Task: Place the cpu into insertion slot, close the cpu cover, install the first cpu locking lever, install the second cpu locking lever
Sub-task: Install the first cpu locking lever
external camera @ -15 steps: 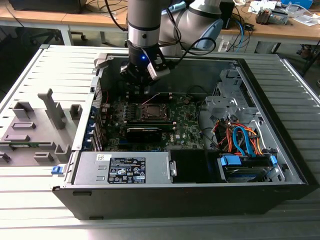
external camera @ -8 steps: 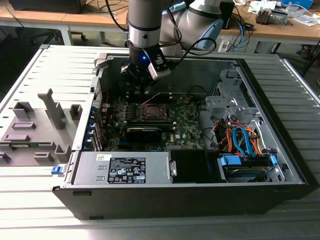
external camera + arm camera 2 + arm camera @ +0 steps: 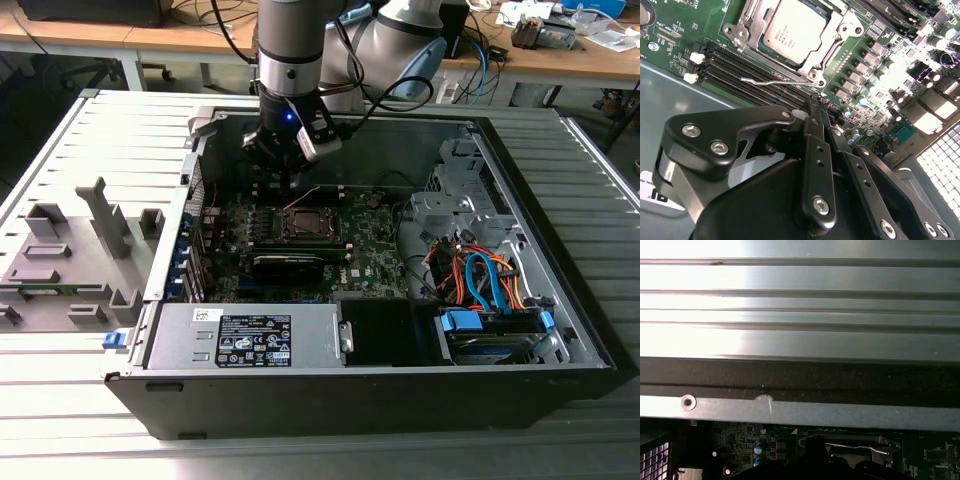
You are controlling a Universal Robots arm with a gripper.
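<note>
Silvery-grey metal faces the cpu point(image 3: 792, 31), seated flat in the insertion slot point(image 3: 837, 31) with the cpu cover point(image 3: 752, 22) framing it; light, rigid, fragile, best handled by its edges. Above the motherboard, the gripper point(image 3: 821, 117) has its fingers closed on nothing

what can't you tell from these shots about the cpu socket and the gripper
- Black gripper, second wrist view: its own linkage hides the fingertips, so open or shut is unclear.
- Silvery-grey square cpu, same view: far corner cut off by the edge.
- Thin wire locking lever, first wrist view: latched or loose is unclear.
</note>
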